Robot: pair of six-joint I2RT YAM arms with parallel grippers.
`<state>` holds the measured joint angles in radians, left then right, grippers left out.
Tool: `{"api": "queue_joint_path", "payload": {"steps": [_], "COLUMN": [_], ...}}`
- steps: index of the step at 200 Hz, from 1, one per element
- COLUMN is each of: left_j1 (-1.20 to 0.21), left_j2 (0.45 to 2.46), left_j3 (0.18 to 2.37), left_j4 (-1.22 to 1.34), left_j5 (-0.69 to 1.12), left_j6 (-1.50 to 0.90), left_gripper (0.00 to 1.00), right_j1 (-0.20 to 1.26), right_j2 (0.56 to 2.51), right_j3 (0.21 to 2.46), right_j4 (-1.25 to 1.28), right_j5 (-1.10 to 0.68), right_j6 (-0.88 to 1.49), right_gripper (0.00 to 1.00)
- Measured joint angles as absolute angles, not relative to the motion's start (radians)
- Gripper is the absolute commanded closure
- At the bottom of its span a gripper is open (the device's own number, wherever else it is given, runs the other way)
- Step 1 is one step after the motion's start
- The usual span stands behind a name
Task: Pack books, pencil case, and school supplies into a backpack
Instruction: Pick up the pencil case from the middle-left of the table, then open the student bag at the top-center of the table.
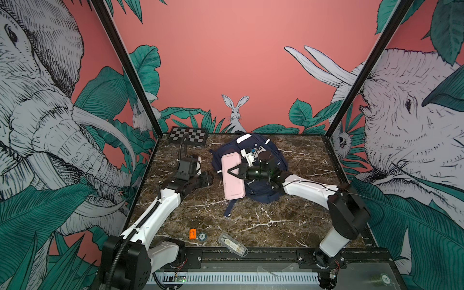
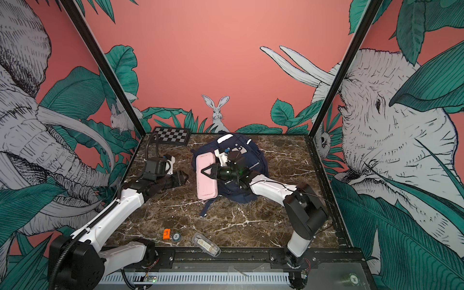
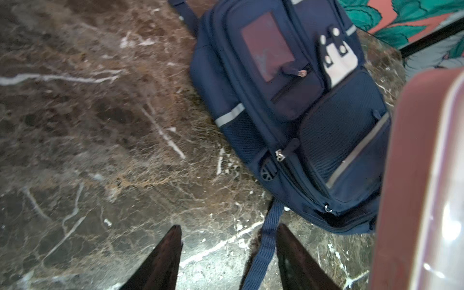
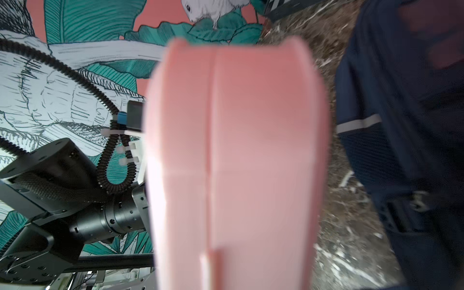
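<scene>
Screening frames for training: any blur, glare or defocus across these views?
Right wrist view: the pink hard plastic pencil case fills the centre, too close and out of focus; the navy-blue fabric backpack is also soft. Left wrist view: the backpack's white dotted patch is smeared, and the case at the frame edge is blurred with glare spots. Both top views: evenly lit, no obvious blur.

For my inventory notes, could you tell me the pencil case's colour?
The pencil case is pale pink, clearest in a top view.

Was a robot lab booth, marble-patterned counter point(image 1: 251, 221), jungle-print wall panels point(image 1: 226, 62), black frame posts point(image 1: 130, 72), arms point(image 1: 160, 208) bolted to a rail point(image 1: 251, 254).
</scene>
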<state>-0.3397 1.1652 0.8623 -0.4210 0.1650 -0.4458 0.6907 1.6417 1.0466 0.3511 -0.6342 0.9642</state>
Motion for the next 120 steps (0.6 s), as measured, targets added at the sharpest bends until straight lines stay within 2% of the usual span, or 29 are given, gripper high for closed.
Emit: {"api": "queue_joint_path", "payload": {"steps": [34, 83, 120], "left_j1": [-0.535, -0.770, -0.872], "left_j2": [1.298, 1.567, 1.756], "left_j3": [1.018, 1.287, 1.480], "left_j4": [-0.456, -0.513, -0.561], "left_j5": [0.082, -0.017, -0.039], "left_j6": [-0.366, -0.237, -0.134], "left_gripper": [0.31, 0.39, 0.43], "right_j1": [0.542, 0.295, 0.153], "right_j2": [1.416, 1.080, 0.936], "right_j3": [0.873, 0.714, 0.626], "right_j4": [0.226, 0.015, -0.082], "right_j5": [-0.598, -0.544, -0.534], "right_j6": [0.936, 0.904, 0.904], "right_gripper": [0.96, 0.97, 0.97]}}
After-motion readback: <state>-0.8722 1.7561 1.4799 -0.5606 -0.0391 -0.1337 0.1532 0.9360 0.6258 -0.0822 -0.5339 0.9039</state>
